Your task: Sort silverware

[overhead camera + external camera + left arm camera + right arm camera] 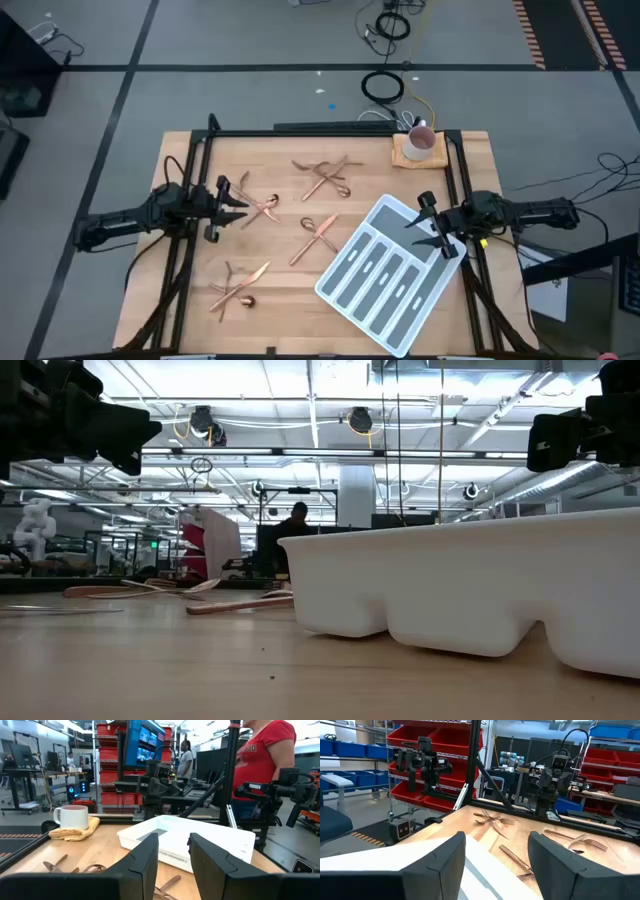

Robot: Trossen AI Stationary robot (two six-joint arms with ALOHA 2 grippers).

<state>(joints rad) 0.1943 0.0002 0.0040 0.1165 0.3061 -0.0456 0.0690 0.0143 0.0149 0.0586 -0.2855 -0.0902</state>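
Silverware (318,178) is scattered in four crossed clusters, long axes diagonal, between the grippers. Left gripper (238,203) is held apart beside one cluster; right gripper (432,226), apart, over the tray (385,275). "TROSSEN" is read on the far arm.

The wooden table (190,300) carries four crossed clusters of copper silverware (322,177), all lying between the left gripper (236,205) and the right gripper (432,226). A grey-white cutlery tray (385,275) (set askew) lies under the right gripper, and a mug on a yellow cloth (419,146) sits just beyond it.
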